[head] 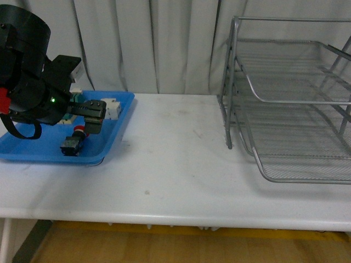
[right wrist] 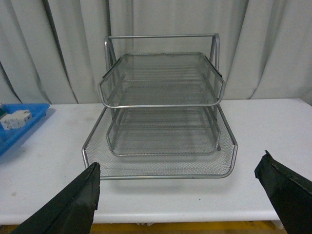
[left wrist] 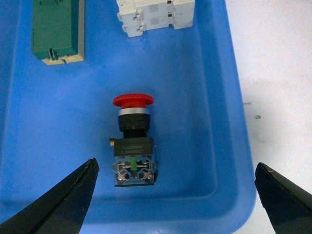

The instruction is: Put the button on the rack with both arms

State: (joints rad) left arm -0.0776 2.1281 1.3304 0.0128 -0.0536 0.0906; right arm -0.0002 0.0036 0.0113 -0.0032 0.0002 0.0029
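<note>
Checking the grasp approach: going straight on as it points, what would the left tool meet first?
Likely the button, lying in the blue tray ahead of the open left tool; depth is unclear.

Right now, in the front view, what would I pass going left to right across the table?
Small red-capped push-button → white plastic block → bare white tabletop → silver wire-mesh two-tier rack

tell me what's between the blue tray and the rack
Nothing stands there. In the front view only bare white table runs from the tray to the rack. The right wrist view shows the same bare stretch.
</note>
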